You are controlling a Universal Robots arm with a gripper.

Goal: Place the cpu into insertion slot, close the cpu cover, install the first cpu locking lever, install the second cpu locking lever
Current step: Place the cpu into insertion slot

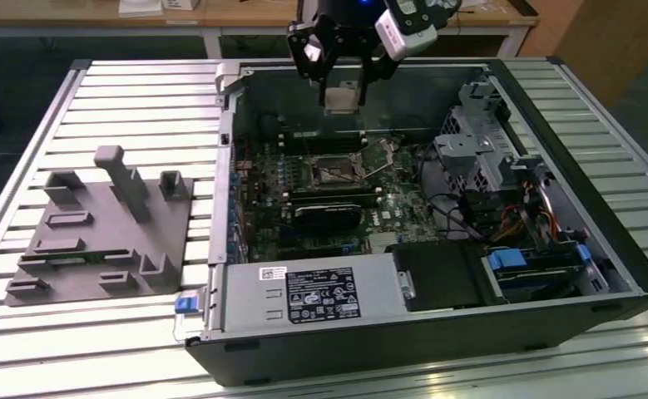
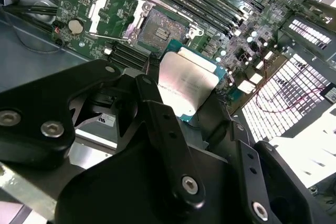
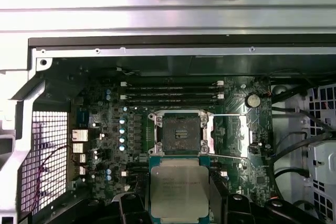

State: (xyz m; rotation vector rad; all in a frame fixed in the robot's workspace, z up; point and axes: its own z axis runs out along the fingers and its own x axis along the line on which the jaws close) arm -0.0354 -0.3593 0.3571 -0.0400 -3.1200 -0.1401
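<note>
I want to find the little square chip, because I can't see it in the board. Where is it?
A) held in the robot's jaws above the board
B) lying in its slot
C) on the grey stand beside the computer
A: the cpu is clamped between the jaws up over the motherboard, while the insertion slot lies bare.
</note>
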